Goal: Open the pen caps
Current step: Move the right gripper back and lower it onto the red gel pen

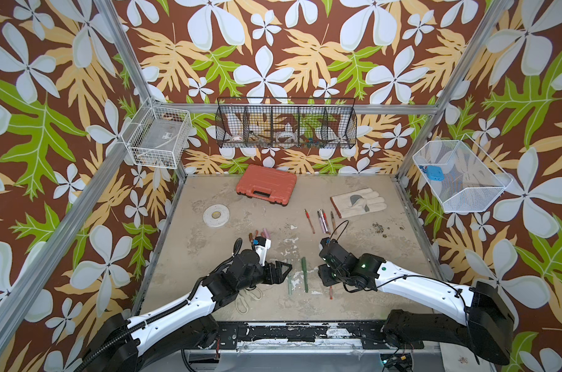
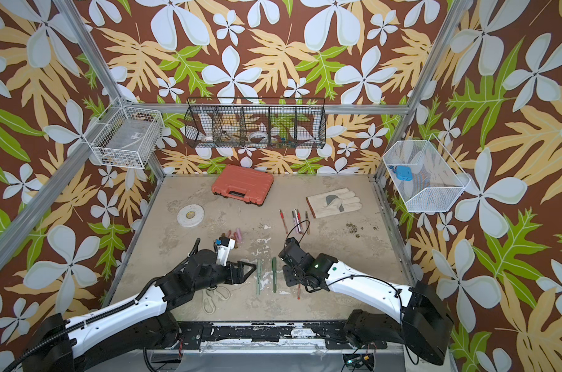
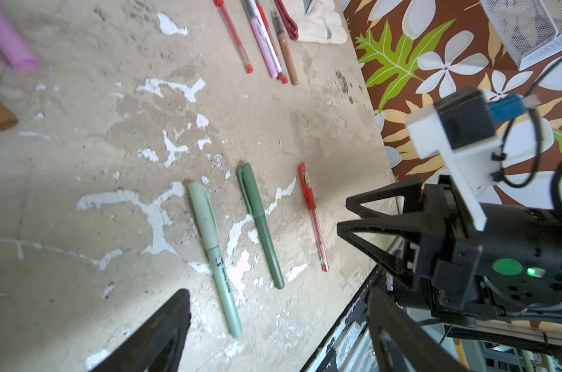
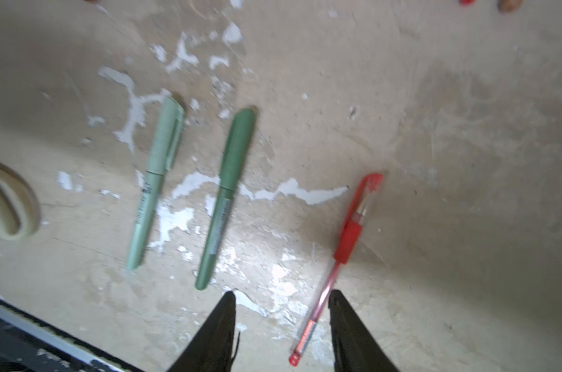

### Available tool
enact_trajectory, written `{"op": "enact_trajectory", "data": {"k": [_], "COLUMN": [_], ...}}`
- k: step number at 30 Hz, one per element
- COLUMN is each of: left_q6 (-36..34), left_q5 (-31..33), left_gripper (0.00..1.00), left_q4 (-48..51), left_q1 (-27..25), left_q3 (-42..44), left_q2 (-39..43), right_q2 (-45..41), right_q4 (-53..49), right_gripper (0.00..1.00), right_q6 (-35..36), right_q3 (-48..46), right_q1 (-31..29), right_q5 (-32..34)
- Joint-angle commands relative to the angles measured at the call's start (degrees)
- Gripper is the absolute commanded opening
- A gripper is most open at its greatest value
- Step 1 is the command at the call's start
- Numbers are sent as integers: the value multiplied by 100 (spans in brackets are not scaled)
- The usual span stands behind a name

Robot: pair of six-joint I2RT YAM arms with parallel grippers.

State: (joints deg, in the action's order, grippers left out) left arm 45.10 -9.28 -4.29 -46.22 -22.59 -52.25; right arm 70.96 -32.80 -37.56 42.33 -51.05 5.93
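Centrally, three pens (image 4: pixel 215 232) are laid side by side mid-table (image 4: pixel 450 112), each capped: pale green cap (image 4: pixel 168 135), dark green cap (image 4: pixel 238 148), translucent red cap (image 4: pixel 368 193). Left gripper (image 3: pixel 278 290) & right gripper (image 4: pixel 282 292) are held agape, empty.

White scissors (image 4: pixel 30 209) beside the pale green pen (image 4: pixel 157 180) cut off by the edge, pink cap (image 3: pixel 9 42) far from that pen blurry, cut off too.

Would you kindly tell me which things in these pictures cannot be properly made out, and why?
- Loose caps: in a top view, partly behind the left arm's camera, so uncountable.
- Scissors: cut off by the right wrist view's edge; under the left arm in both top views.
- Red pen: in both top views, mostly under the right claw.
- Black wire basket: contents too small.
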Motion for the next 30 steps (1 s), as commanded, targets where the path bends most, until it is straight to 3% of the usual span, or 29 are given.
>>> {"op": "enact_trajectory", "data": {"k": [1, 15, 23, 30], "left_q6": [249, 144, 86, 71], "left_q5": [-14, -88, -4, 31], "left_gripper": [87, 87, 88, 88], "left_q4": [-28, -519, -642, -703], "left_q1": [-10, -10, -10, -8], "left_q3": [61, 136, 126, 53], "left_q2": [135, -402, -483, -567], "right_q2": [50, 576, 612, 817], "right_q4": [-199, -230, -188, 100], "right_gripper": [45, 37, 27, 27], "right_q6": [-251, 25, 157, 242], "right_q3": [-129, -176, -292, -365], "right_q1": [-19, 40, 208, 239], "right_q5": [127, -57, -56, -182]}}
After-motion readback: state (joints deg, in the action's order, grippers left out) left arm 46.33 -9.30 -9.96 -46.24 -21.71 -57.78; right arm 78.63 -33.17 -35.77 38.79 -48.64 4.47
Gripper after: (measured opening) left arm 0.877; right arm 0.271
